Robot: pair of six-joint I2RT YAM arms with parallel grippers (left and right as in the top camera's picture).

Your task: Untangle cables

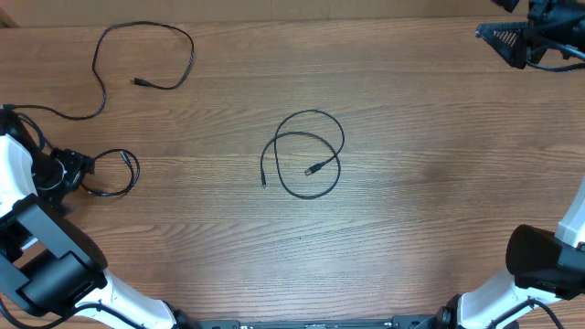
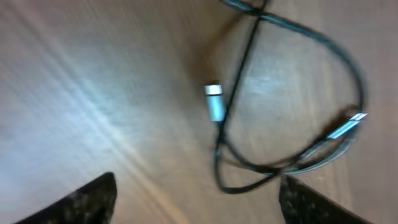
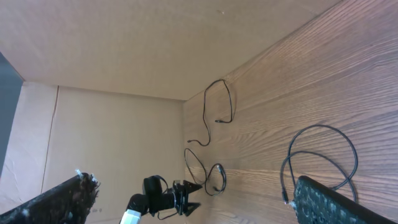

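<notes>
Three thin black cables lie apart on the wooden table. A long strand point(image 1: 139, 82) curls at the far left. One cable point(image 1: 313, 169) forms a double loop at the table's middle, also visible in the right wrist view point(image 3: 318, 126). A small looped cable point(image 1: 136, 171) lies at the left edge, right in front of my left gripper point(image 1: 84, 174). In the left wrist view this cable point(image 2: 238, 74) and its silver plug point(image 2: 213, 102) rest on the wood just ahead of the left gripper point(image 2: 199, 202), which is open and holds nothing. My right gripper point(image 1: 498, 44) hangs open and empty at the far right corner.
A cardboard wall point(image 3: 124, 50) borders the table's far side. The left arm's body point(image 1: 46, 265) and the right arm's body point(image 1: 548, 265) fill the near corners. A thicker black arm cable point(image 1: 27, 137) runs beside the left gripper.
</notes>
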